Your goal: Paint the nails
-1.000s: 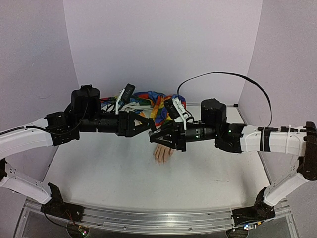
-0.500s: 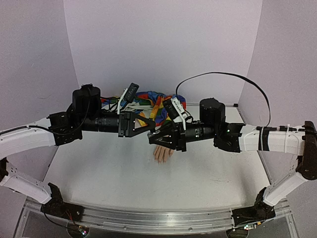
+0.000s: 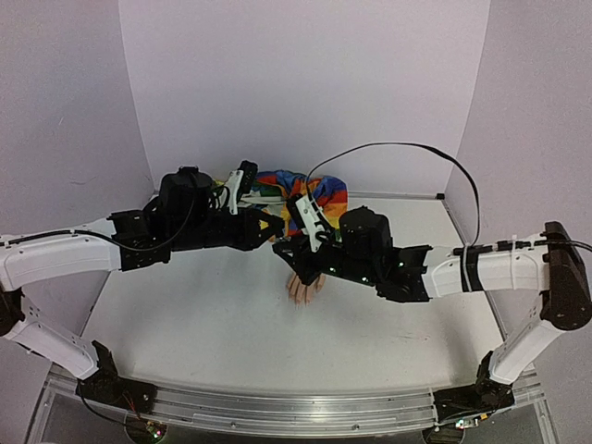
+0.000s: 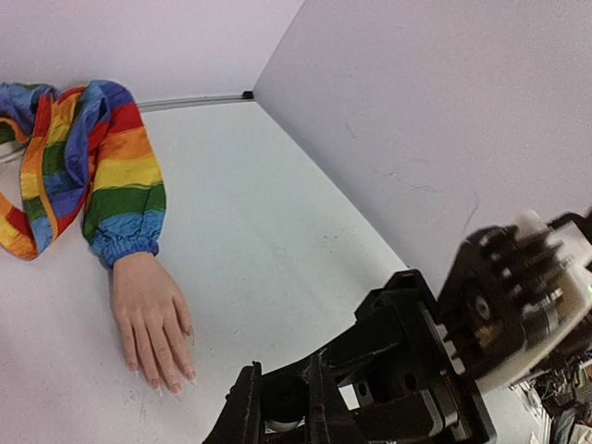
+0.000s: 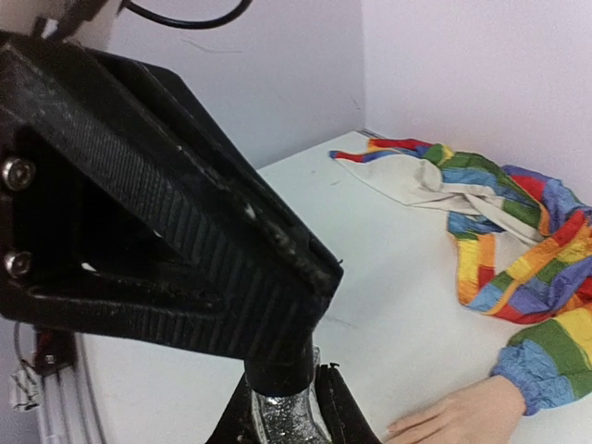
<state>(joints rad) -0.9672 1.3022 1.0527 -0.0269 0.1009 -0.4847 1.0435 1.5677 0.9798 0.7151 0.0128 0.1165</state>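
The pale mannequin hand [image 4: 153, 319] lies flat on the white table at the end of a rainbow-striped sleeve [image 4: 120, 185]. Its nails [image 4: 173, 387] show as small pinkish tips. Above it, in the top view, my two grippers meet tip to tip. My right gripper [image 5: 287, 407] is shut on a small glittery bottle [image 5: 287, 424]. My left gripper [image 4: 284, 370] is shut on that bottle's black cap [image 4: 283, 398]. The top view shows the hand [image 3: 303, 287] partly under the right gripper [image 3: 289, 252], with the left gripper [image 3: 276, 231] just behind it.
The rest of the rainbow garment [image 3: 277, 190], with pale lining, lies bunched at the back of the table by the rear wall. A black cable [image 3: 407, 148] arcs over the right arm. Purple walls close in the table on three sides.
My left gripper has closed onto the bottle's cap. Both arms have shifted: the left arm's end moved right, the right arm's wrist moved left and swung round.
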